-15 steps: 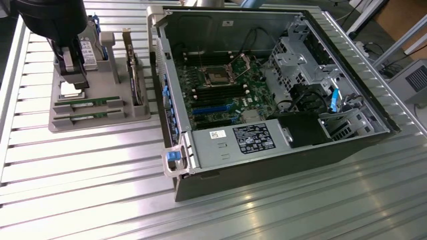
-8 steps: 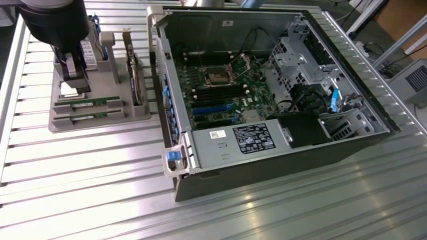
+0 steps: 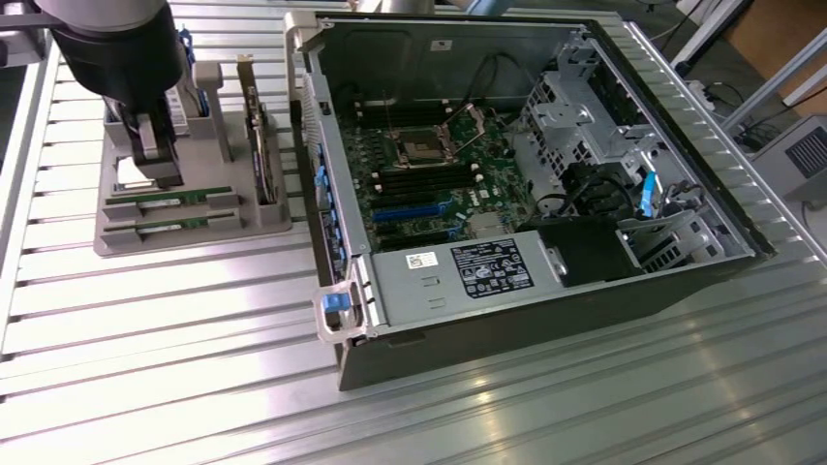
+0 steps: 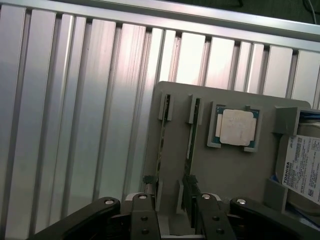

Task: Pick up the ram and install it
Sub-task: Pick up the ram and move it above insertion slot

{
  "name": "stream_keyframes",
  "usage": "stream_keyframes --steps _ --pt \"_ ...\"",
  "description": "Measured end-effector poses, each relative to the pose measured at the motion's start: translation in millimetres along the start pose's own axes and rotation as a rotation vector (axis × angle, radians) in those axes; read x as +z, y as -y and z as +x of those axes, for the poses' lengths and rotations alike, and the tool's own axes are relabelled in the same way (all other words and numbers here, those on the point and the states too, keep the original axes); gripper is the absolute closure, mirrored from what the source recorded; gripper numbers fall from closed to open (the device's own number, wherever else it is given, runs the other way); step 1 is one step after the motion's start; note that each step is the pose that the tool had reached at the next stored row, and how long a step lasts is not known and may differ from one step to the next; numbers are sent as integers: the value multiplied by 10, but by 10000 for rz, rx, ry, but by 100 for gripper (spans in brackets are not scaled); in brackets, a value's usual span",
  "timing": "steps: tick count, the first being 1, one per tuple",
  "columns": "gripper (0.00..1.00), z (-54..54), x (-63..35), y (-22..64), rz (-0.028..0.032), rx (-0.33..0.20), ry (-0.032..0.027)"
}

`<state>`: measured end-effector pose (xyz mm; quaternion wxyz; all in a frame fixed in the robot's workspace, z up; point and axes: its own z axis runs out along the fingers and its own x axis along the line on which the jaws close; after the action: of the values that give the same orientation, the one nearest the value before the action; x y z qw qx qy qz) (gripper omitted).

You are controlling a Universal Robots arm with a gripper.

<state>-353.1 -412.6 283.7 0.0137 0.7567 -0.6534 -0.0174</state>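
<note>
Two ram sticks stand on edge in slots of a grey holder tray (image 3: 271, 232): one ram stick (image 3: 181, 197) farther back, the other ram stick (image 3: 181, 225) nearer the tray's front. In the wrist view they appear as thin green strips, one ram stick (image 4: 163, 142) and the second ram stick (image 4: 192, 137). My gripper (image 3: 153, 167) hangs just above the tray at the sticks' end toward the exterior view's right. It is open and holds nothing. In the wrist view the gripper (image 4: 172, 215) has its black fingers (image 4: 142, 212) spread over the sticks' near ends.
The tray (image 4: 235, 175) also carries a square silver processor (image 4: 235, 127), a labelled hard drive (image 4: 302, 170) and an upright expansion card (image 3: 265, 155). At the exterior view's right lies the opened computer case (image 3: 517, 320), with its motherboard (image 3: 433, 184) and black memory slots exposed. Everything rests on a ribbed aluminium table (image 3: 168, 349).
</note>
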Motion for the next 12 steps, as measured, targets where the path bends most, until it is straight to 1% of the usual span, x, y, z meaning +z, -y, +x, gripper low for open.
stream_keyframes --steps 12 --pt "64 1 80 9 -2 1 -4"
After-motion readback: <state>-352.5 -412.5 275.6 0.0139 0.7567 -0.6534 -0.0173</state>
